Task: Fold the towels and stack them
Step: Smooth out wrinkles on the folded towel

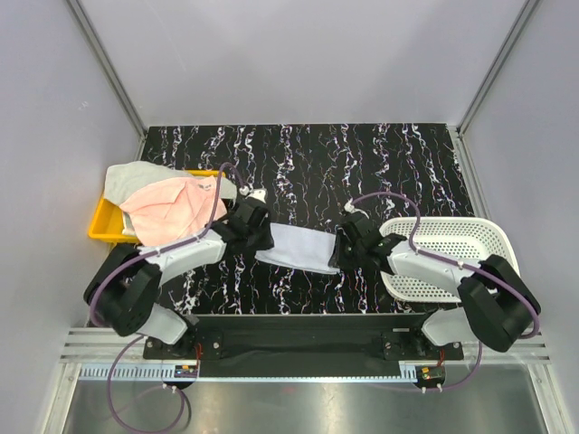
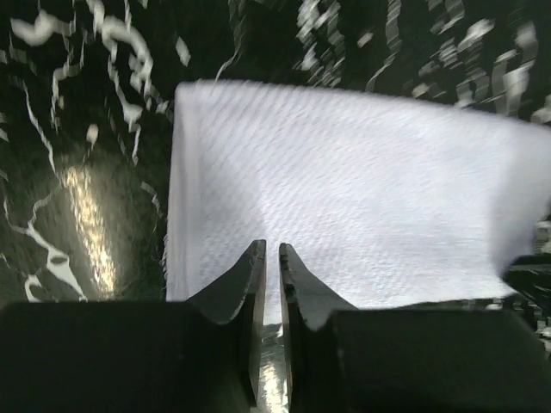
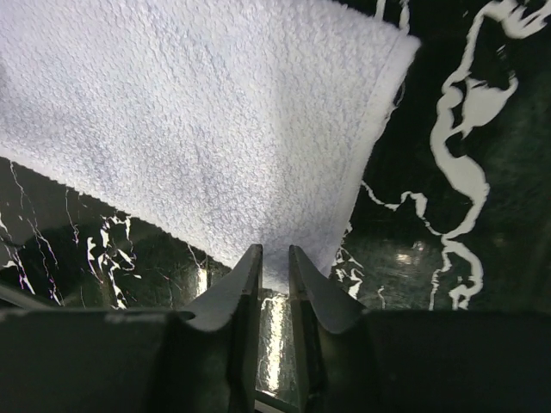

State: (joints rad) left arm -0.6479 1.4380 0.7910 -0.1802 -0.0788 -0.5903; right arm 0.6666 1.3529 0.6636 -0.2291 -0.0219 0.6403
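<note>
A pale blue-white towel (image 1: 298,246) lies folded on the black marbled table between my two grippers. My left gripper (image 1: 261,237) is at its left end and my right gripper (image 1: 340,249) at its right end. In the left wrist view, the left gripper (image 2: 270,247) has its jaws a narrow slit apart over the near edge of the towel (image 2: 344,189), and table shows through the slit. In the right wrist view, the right gripper (image 3: 275,249) has a slightly wider gap, with a corner of the towel (image 3: 198,112) reaching between the tips. A pink towel (image 1: 167,206) and a greyish-white towel (image 1: 136,176) lie heaped at the left.
The yellow tray (image 1: 101,226) under the heaped towels sits at the table's left edge. A white mesh basket (image 1: 452,240) stands at the right, close behind my right arm. Grey walls close in the table on three sides.
</note>
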